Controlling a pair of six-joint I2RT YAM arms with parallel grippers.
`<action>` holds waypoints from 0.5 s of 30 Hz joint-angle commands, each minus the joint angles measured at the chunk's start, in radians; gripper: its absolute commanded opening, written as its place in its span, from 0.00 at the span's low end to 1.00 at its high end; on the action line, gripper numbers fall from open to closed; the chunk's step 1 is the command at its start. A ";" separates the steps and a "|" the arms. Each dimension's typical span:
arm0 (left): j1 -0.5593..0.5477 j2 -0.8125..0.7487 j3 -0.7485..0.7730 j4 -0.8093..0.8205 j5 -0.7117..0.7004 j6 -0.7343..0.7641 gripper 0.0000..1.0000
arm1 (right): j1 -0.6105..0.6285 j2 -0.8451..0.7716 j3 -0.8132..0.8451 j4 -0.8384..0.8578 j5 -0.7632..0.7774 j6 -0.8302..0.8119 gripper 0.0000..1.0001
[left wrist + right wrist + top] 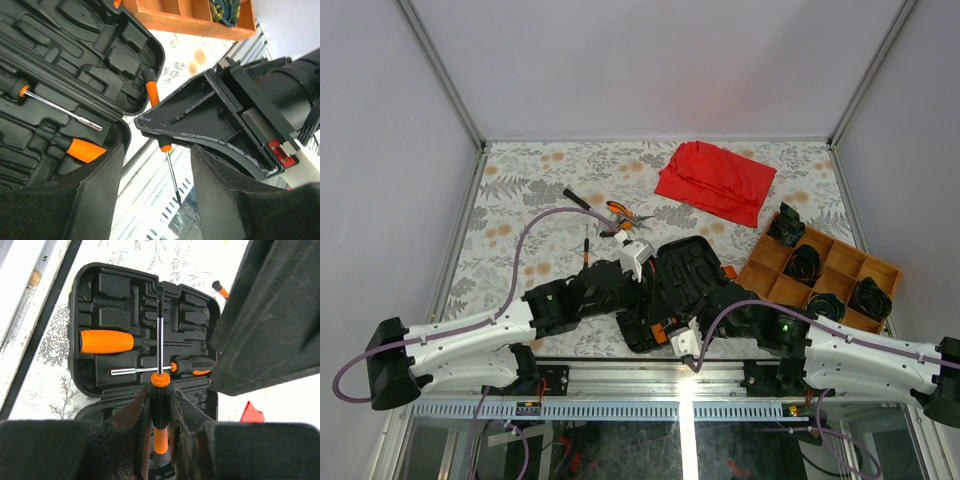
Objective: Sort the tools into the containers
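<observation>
The black tool case (695,262) lies open in the middle of the table. In the right wrist view its moulded slots (120,305) hold a thick orange handle (106,341) and a driver with a black-and-orange handle (192,365). My right gripper (160,396) is shut on a slim black-and-orange screwdriver (160,407), shaft pointing over the case. The same screwdriver shows in the left wrist view (169,167). My left gripper (157,200) is open and empty, just above the case. Orange-handled pliers (623,213), a black-handled driver (582,200) and a small screwdriver (586,248) lie on the table behind the case.
A red cloth (715,180) lies at the back right. An orange wooden divided tray (775,285) with black items stands right of the case. Both arms crowd the near side of the case, by the table's front rail (620,372).
</observation>
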State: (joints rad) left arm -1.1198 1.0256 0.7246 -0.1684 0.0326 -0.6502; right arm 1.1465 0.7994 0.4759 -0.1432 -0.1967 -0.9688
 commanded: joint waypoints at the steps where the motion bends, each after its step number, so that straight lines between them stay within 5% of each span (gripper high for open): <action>1: -0.004 0.027 0.032 0.056 0.121 0.070 0.53 | 0.007 -0.024 0.059 0.020 0.033 -0.061 0.00; 9: -0.004 0.118 0.056 0.033 0.169 0.090 0.34 | 0.007 -0.010 0.076 0.012 0.047 -0.087 0.00; 15: -0.003 0.148 0.064 0.036 0.173 0.090 0.06 | 0.007 -0.010 0.079 0.007 0.039 -0.088 0.00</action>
State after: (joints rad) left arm -1.1198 1.1576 0.7605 -0.1539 0.1829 -0.5861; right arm 1.1465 0.7979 0.4992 -0.1631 -0.1669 -1.0412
